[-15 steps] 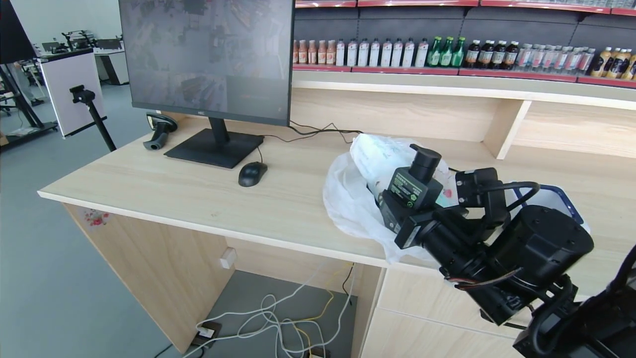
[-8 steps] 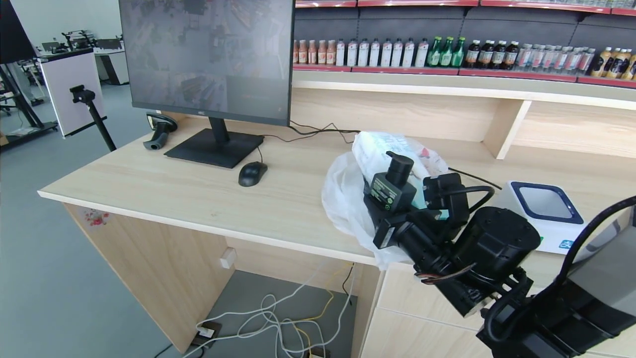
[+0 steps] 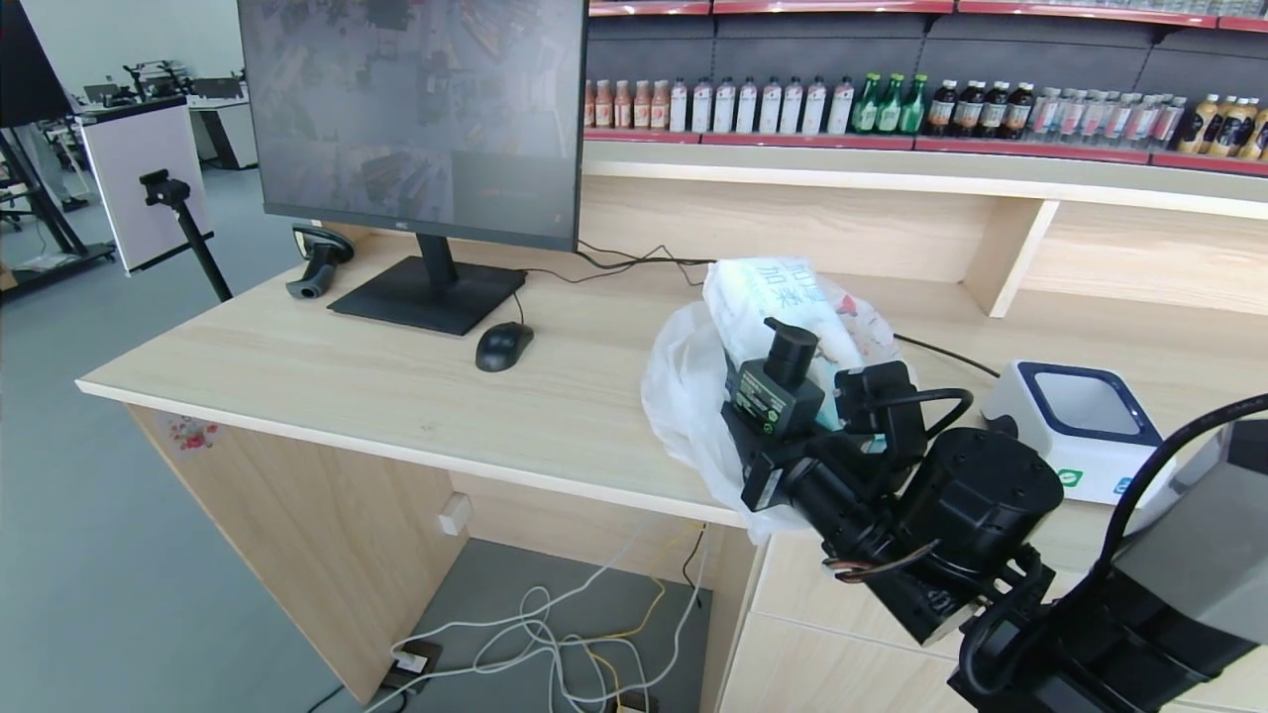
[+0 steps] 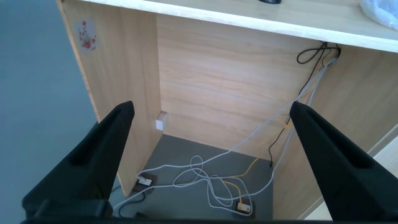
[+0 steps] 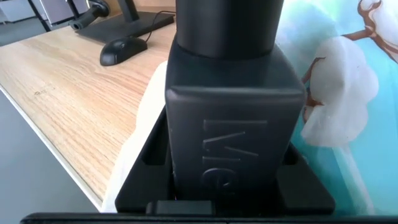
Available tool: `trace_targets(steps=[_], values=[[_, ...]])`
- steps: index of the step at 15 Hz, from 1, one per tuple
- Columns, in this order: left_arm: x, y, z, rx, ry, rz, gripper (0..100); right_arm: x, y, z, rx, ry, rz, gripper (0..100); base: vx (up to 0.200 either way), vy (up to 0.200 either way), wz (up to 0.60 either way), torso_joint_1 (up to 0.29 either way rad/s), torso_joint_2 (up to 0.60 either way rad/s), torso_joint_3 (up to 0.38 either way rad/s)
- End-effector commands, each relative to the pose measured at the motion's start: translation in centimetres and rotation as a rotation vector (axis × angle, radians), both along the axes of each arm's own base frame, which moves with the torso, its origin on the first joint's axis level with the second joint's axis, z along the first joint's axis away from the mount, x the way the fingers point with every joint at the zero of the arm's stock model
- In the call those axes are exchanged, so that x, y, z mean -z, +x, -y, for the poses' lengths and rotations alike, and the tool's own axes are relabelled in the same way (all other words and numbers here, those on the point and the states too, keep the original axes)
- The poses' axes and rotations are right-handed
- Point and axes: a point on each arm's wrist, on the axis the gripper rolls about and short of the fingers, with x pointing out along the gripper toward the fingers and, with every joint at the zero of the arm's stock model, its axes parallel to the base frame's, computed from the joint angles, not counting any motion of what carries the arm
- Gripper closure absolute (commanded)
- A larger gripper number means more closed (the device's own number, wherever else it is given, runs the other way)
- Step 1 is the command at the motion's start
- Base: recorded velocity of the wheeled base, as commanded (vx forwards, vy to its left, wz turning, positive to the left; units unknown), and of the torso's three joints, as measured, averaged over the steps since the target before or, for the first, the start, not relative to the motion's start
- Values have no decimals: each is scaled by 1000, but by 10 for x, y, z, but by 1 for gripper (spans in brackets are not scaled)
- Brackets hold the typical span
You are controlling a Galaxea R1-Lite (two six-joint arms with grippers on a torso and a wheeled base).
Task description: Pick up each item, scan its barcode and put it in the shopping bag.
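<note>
Pack [image 5: 348, 93], teal with a white cotton picture on it, shows very close in the right wrist view, just beside the black bottle in the right gripper [image 5: 227, 155]. The fingers are closed on the bottle, not on the pack. White plastic of the shopping bag [image 5: 146, 118] lies under the gripper. In the head view the pack [image 3: 783, 292] is inside the mouth of the shopping bag [image 3: 684, 396]. The bag lies on the desk [image 3: 396, 386] with its front part hanging over the edge. The pack's printed face looks up and toward the robot. Its long side seems to run across the desk from left to right, but the arm hides its lower part, so I am not sure. The scanner [image 3: 1075, 421] stands near, on the right. I think the bag is the tricky bit. It is thin and floppy, so the gripper could catch the plastic on its way out and drag the bag along. The part over the edge could then pull bag and pack down off the desk. The pack could also tip out if it only leans on the rim. In the left wrist view the left gripper [image 4: 211, 109] hangs low in front of the desk. Its fingers are spread wide with nothing between them, above cables [image 4: 211, 186] on the floor.
</note>
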Motion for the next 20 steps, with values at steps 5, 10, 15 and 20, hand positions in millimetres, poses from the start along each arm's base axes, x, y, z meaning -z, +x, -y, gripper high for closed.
trace_targets(steps=[5, 10, 15, 20], values=[[0, 0, 0, 0, 0, 1, 0, -18, 21, -11, 12, 60, 83, 100, 0, 0, 0, 0, 0, 0], [0, 0, 0, 0, 1, 1, 0, -11, 24, -4, 39, 15, 74, 100, 0, 0, 0, 0, 0, 0], [0, 0, 0, 0, 18, 2, 0, 9, 28, -7, 39, -26, 28, 100, 0, 0, 0, 0, 0, 0], [0, 0, 0, 0, 18, 1, 0, 16, 23, -1, 45, -52, -3, 100, 0, 0, 0, 0, 0, 0]])
